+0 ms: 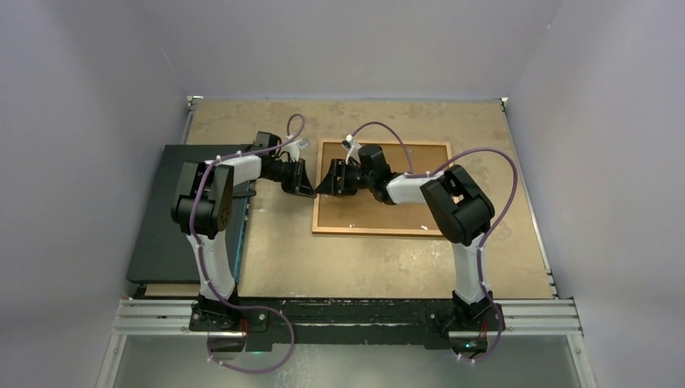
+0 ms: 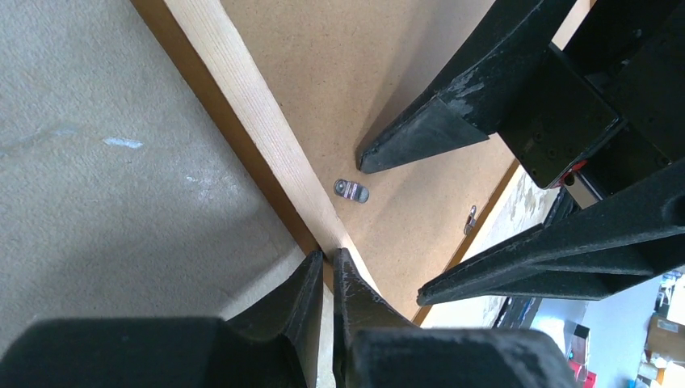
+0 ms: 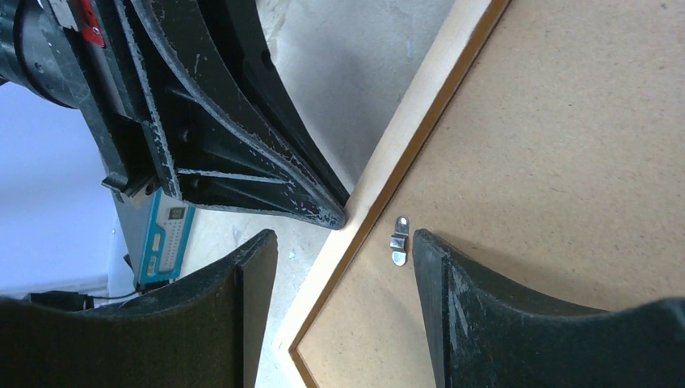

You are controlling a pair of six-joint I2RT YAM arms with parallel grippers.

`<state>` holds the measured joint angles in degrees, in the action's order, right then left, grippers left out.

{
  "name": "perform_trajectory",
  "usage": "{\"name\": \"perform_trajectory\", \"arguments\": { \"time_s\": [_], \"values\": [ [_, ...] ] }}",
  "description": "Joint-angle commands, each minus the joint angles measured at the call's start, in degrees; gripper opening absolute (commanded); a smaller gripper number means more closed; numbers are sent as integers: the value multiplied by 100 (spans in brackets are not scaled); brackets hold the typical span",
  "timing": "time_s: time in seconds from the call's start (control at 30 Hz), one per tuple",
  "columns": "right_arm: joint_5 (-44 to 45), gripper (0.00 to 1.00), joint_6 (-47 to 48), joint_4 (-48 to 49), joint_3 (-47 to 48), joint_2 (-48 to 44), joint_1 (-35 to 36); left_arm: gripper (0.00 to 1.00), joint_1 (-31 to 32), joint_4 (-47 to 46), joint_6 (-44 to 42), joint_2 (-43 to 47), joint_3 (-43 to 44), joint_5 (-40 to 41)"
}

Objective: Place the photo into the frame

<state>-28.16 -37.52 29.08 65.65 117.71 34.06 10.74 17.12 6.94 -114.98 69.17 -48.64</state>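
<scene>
Two grippers meet at the left rim of the thin orange-brown wooden frame (image 1: 380, 231).
Shut and empty, the left gripper (image 2: 328, 260) braces it; the right gripper (image 3: 343, 238) gapes around a small silver clip (image 3: 399, 240), which likely needs turning.

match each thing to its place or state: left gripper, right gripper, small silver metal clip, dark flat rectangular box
Things
1. left gripper
2. right gripper
3. small silver metal clip
4. dark flat rectangular box

Places or states
A. lying on the plain brown backing board
B. shut, tips at the thin orange-brown wooden frame
C. far left in the top view, apart from the frame
D. open, one finger either side of the frame's edge

Pairs: 1-B, 2-D, 3-A, 4-C
</scene>
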Motion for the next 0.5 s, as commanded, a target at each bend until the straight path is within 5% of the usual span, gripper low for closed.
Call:
{"name": "perform_trajectory", "arguments": {
  "time_s": [0.0, 0.47],
  "values": [
    [-342, 65, 56, -140, 114, 225, 26, 5, 24, -181, -60, -131, -4, 129],
    [-640, 57, 122, -254, 137, 340, 36, 0, 25, -199, -15, -96, -17, 213]
  ]
}}
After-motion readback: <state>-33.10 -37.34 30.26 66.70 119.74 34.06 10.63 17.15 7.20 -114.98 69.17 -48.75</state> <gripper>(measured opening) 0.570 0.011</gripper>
